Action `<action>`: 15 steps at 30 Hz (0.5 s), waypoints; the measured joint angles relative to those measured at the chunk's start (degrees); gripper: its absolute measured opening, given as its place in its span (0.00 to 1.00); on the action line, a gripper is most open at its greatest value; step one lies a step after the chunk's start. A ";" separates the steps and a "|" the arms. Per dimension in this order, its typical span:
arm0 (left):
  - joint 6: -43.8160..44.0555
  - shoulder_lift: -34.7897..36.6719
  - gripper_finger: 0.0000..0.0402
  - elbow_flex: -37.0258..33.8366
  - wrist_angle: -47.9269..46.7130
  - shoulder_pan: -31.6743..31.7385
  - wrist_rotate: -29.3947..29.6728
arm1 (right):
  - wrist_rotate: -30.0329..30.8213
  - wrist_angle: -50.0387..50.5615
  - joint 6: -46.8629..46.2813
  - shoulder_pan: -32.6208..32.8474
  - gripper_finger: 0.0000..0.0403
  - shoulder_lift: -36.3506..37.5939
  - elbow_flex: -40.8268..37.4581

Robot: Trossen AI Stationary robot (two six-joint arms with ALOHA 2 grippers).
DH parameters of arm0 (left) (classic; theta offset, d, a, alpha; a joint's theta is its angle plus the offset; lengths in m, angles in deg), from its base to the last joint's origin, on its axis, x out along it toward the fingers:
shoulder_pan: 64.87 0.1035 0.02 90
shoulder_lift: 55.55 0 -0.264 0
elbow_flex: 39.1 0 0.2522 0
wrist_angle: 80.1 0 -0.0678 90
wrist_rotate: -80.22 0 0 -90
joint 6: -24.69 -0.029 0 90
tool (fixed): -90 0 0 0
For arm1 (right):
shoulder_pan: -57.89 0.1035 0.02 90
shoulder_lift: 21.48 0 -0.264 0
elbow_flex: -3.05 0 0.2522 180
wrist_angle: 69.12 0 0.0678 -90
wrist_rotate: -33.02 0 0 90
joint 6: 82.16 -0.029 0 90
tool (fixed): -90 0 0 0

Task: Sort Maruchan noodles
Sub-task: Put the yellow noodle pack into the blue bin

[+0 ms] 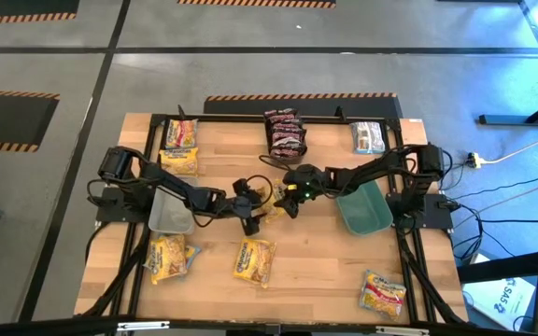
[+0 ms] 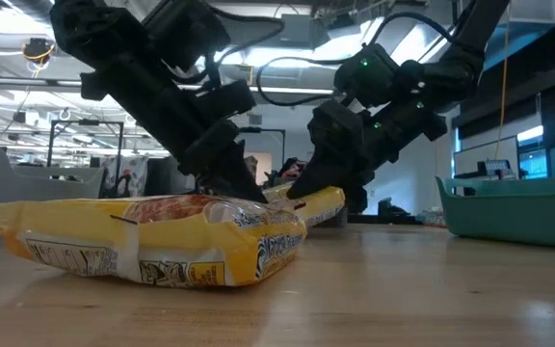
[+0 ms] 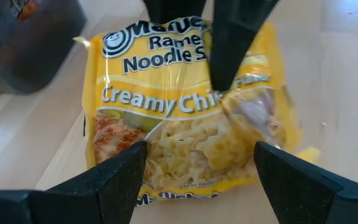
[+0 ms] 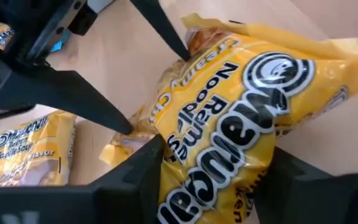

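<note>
A yellow Maruchan noodle packet (image 1: 265,194) is at the table's middle, between both grippers. My right gripper (image 4: 219,155) comes from the right and is shut on its logo end; the same packet (image 4: 247,93) bulges between the fingers. My left gripper (image 3: 201,149) comes from the left and stands open, one finger at each side of the packet's (image 3: 179,99) other end. The low view shows this packet (image 2: 316,204) behind a nearer yellow packet (image 2: 152,236) that lies flat on the table. My right gripper pinches the packet's two long edges at the logo end (image 4: 185,180) between its two fingers, and the wrapper bunches up there. The fingers slant down from the table's right, along the packet. The packet sits tilted; the nearer packet hides whether its other end rests on the table. My left gripper's fingertips (image 4: 128,127) reach the packet's other end, but whether they touch it I cannot tell.
A clear grey bin (image 1: 171,210) sits under my left arm and a green bin (image 1: 362,210) under my right. Yellow packets (image 1: 179,147) lie far left, dark red ones (image 1: 285,133) far middle, a silver-white one (image 1: 369,137) far right. Three more yellow packets (image 1: 253,261) lie near the front edge.
</note>
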State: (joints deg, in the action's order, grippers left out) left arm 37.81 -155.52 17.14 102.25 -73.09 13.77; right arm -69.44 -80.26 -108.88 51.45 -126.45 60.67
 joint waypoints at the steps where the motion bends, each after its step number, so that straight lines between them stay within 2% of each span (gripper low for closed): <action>1: -0.79 0.70 0.73 0.00 -0.61 -0.32 -0.26 | 0.00 -0.05 0.39 0.00 0.42 0.02 0.02; 8: -2.35 5.65 0.73 0.02 -2.74 -2.62 -1.46 | -0.15 -0.15 2.14 0.15 0.43 0.02 0.15; 15: -2.31 11.88 0.73 0.02 -7.06 -4.37 -1.13 | -0.97 0.48 3.83 0.15 0.36 0.91 0.14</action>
State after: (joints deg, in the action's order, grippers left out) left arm 35.50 -143.64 17.16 95.19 -77.46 12.64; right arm -70.42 -79.78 -105.05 51.61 -125.54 60.81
